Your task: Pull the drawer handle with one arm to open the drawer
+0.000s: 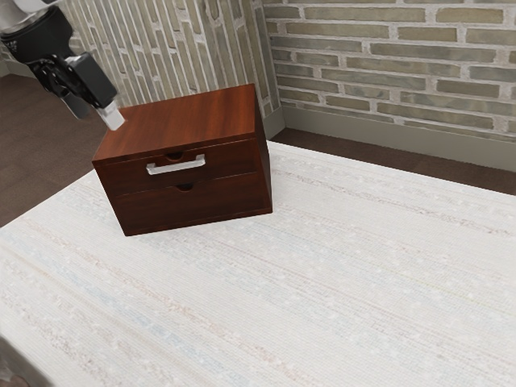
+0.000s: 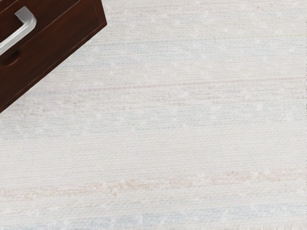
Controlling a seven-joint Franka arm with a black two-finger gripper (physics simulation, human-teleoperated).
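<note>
Brick walls behind, pale bench underneath, and the tool, grip state I cannot tell, hovers at the wooden cabinet top corner, silver drawer handle just below on the closed drawer.

The white-and-black robot arm is showing a rounded glossy black wrist, ending in a boxy black hand.

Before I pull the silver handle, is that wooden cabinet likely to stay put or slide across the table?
It may slide: the cabinet stands on the table with nothing visibly bracing it. Tipping seems unlikely, since it looks wide and low. The handle looks like rigid metal, so probably no flex.
</note>
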